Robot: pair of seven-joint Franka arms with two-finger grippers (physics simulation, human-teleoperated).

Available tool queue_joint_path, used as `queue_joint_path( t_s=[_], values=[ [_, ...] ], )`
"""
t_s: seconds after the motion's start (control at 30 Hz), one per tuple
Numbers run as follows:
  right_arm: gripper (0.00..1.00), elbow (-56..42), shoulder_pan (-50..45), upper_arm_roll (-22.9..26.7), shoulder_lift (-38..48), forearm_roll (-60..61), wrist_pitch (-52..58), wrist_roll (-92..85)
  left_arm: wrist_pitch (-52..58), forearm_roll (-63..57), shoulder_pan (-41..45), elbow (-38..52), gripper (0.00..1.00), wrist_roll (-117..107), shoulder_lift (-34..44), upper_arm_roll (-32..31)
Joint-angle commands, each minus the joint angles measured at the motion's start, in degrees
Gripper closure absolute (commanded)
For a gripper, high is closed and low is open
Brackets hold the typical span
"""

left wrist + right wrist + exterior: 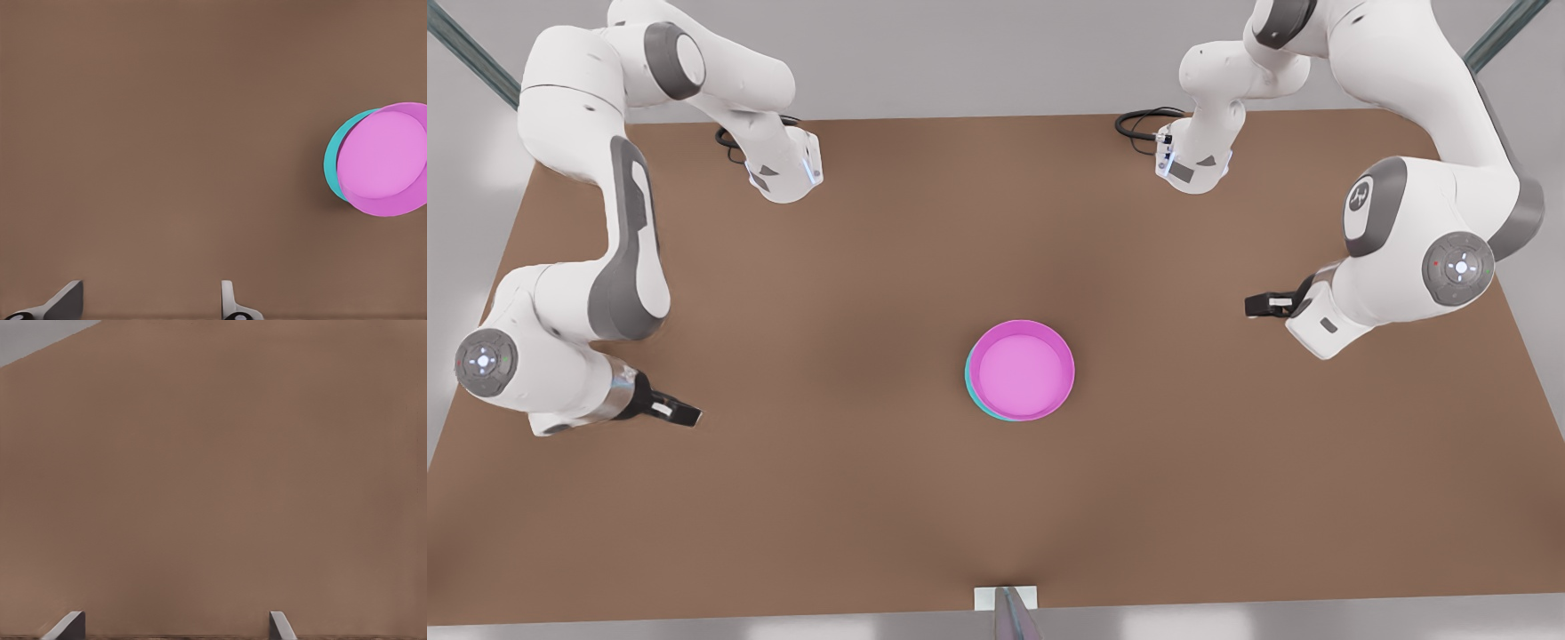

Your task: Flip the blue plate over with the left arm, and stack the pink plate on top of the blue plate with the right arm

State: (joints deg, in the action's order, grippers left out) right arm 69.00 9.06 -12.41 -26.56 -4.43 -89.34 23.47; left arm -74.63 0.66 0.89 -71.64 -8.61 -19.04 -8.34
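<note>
And there it was: the pink plate (pixel 1021 369) sat on top of the blue plate (pixel 968 384), rim up and pale inside showing, near the middle of the brown bench (pixel 871 267). It was shifted a touch off centre, so a thin cyan crescent peeked out on the front view's left. I could not tell which way up the blue one lay.

My left pincer (pixel 689 414) hung low over the bench at the front view's left, well apart from the stack, fingers spread and grasping nothing. From my left wrist I saw the two fingertips (pixel 67 300) wide apart over bare wood, with the pink plate (pixel 383 157) off to one side and the blue plate (pixel 333 157) edging out from under it on the side nearer me.

My right pincer (pixel 1252 305) was out at the front view's right, well clear of the plates too, released and empty. My right wrist showed its fingertips (pixel 280 627) parted above plain bench.
</note>
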Motion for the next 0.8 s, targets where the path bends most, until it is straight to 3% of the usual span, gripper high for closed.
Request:
queue_joint_path(
  t_s=[0.0, 0.1, 0.43, 0.47, 0.53, 0.77],
  values=[
    [0.00, -5.4, -0.4, -0.3, 2.5, -5.9, 29.5, -25.4, -0.1, 0.0, -0.1, 0.0, 0.00, 0.5, 0.0, 0.3],
    [0.00, -13.1, -2.0, -0.4, 2.0, -9.0, 31.1, -25.4, -0.1, 0.0, -0.1, 0.1, 0.00, 0.5, -0.1, 0.4],
    [0.00, -12.7, -1.3, -1.1, 4.8, -9.2, 30.9, -26.8, 0.0, 0.0, -0.1, 0.1, 0.00, 0.5, -0.1, 0.4],
    [0.00, -11.9, -1.2, -1.0, 6.8, -9.0, 30.8, -26.7, 0.0, 0.0, -0.1, 0.1, 0.00, 0.5, 0.0, 0.4],
    [0.00, 2.5, -0.9, -0.2, 18.7, -8.8, 20.9, -26.7, 0.0, 0.0, -0.1, 0.0, 0.00, 0.5, -0.1, 0.4],
    [0.00, 5.7, -1.2, 0.3, 21.6, -8.5, 19.7, -26.5, 0.1, 0.0, -0.1, 0.0, 0.00, 0.4, 0.1, 0.5]
  ],
)
